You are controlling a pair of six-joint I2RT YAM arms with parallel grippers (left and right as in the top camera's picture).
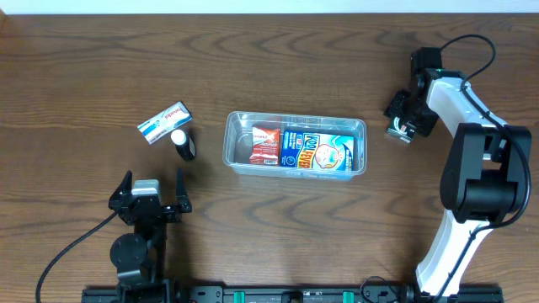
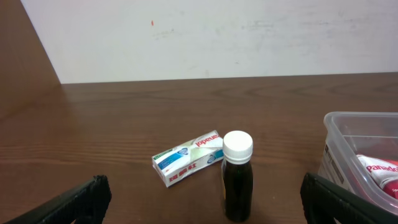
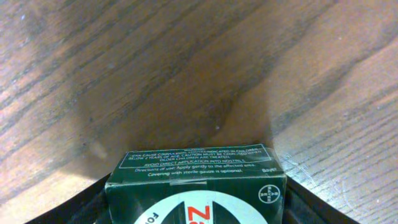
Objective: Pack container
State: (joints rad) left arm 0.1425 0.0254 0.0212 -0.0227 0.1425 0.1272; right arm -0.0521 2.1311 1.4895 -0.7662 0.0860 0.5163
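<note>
**Overhead and wrists: container (image 1: 229, 143) mid-worktop (image 1: 269, 244), green box (image 3: 196, 186) gripped**

Overhead: the container holds a red packet (image 1: 266, 143) and a blue box (image 1: 318, 152). A white box (image 1: 164, 123) and a bottle (image 1: 183, 145) sit just off its left end. The left gripper (image 1: 154, 187), near the front edge, is spread wide and empty. The right gripper (image 1: 402, 128) is near the right edge.

Left wrist: the bottle stands upright beside the white box, with the container's corner at right.

Right wrist: both fingers (image 3: 311, 205) clamp the green box's sides.
</note>
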